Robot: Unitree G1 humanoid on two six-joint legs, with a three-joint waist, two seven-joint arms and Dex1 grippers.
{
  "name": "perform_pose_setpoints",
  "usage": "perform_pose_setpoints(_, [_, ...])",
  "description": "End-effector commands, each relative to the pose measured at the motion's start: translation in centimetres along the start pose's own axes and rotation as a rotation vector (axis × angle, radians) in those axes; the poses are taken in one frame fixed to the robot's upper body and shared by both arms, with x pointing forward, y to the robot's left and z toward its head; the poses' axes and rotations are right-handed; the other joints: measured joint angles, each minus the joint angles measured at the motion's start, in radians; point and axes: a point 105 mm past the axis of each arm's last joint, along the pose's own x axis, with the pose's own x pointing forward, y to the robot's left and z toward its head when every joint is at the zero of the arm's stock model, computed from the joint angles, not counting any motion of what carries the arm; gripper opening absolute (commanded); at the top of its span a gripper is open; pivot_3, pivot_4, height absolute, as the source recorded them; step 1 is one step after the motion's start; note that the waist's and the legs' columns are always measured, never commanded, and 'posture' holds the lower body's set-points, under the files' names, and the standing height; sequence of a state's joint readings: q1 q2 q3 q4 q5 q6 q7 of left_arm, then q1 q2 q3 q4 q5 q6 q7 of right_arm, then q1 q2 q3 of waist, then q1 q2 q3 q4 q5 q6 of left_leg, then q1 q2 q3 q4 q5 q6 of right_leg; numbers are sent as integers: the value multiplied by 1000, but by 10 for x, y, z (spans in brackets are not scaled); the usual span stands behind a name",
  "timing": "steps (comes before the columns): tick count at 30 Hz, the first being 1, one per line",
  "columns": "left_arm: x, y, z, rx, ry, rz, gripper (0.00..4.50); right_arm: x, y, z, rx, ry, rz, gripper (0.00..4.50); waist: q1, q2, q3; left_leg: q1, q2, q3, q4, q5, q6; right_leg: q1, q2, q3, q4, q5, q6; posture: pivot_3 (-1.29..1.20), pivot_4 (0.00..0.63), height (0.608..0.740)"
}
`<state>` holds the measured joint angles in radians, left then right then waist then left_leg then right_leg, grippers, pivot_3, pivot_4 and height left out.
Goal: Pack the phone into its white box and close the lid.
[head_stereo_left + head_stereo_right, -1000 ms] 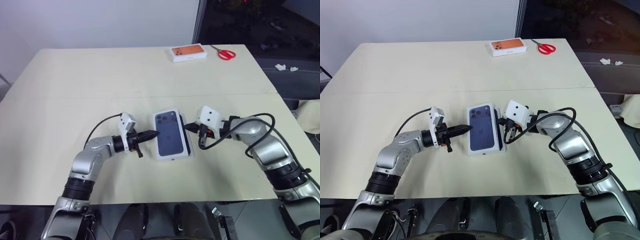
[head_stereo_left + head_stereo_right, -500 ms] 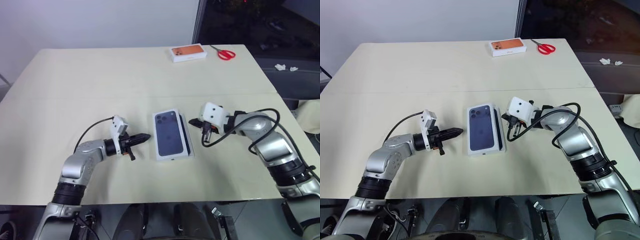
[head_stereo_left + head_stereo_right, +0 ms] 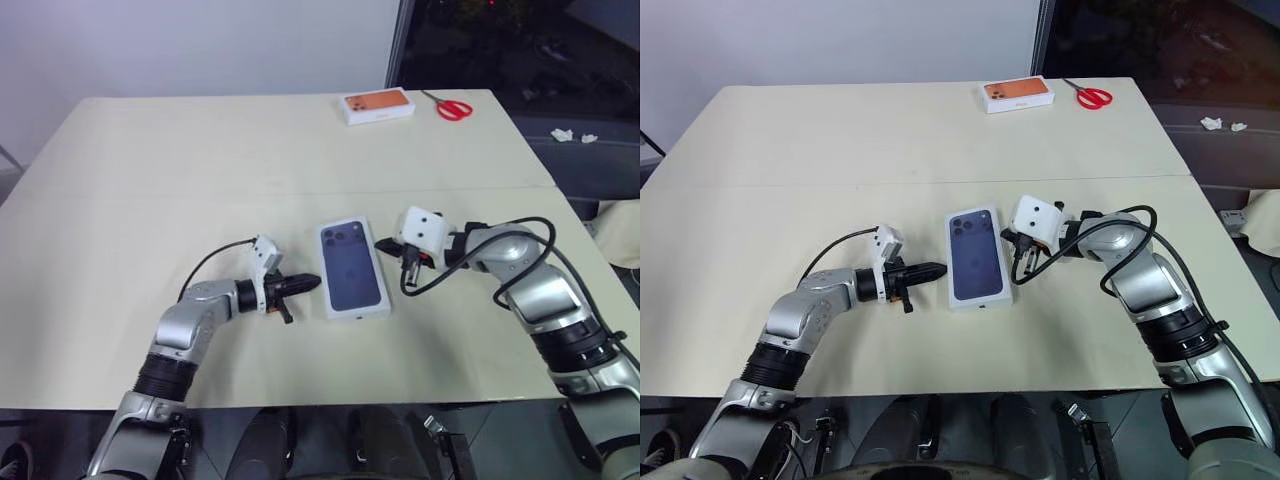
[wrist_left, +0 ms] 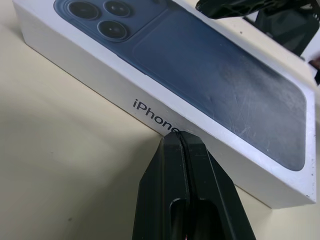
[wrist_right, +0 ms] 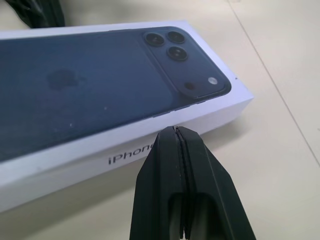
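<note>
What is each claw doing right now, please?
Left claw: shut, holding nothing, tip at one long side of the white cardboard lid printed with a dark blue phone.
Right claw: shut, empty, at the opposite side.

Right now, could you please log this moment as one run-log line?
lid: on box, flush | left gripper: shut, at its left side | right gripper: shut, at its right side

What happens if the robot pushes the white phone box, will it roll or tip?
Probably not. The lid lies flat and low on the table, so it would likely slide. Its smooth, stiff-looking sides may slip a little against shut jaws.
</note>
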<state>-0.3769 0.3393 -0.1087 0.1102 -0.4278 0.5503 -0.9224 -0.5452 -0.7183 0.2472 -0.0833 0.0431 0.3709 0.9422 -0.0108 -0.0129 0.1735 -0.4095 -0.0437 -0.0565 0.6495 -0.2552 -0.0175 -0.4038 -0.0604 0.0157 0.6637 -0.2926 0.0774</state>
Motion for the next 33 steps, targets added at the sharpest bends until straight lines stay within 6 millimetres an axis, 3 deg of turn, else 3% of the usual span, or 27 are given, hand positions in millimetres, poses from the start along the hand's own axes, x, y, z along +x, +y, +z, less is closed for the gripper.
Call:
perform_pose_setpoints(1, [1,-8,17,15,-61,-37,0,0,4,10,-25,-34,2,33,0,0,0,0,0,0,0,0,0,0,0,0,0,0,0,0,150,740])
perform_pose_setpoints(16, [5,-11,26,11,-101,-39,0,1,7,4,-23,-4,18,33,2,0,0,0,0,0,0,0,0,0,0,0,0,0,0,0,150,740])
perform_pose_setpoints(29, [6,-14,29,13,-113,-40,0,3,22,-17,-40,96,81,33,1,0,0,0,0,0,1,0,0,1,0,0,0,0,0,0,150,740])
perform_pose_setpoints(33, [5,-12,17,19,-67,-30,0,5,26,-3,0,29,95,33,1,0,0,0,0,0,1,0,0,1,0,0,0,0,0,0,150,740])
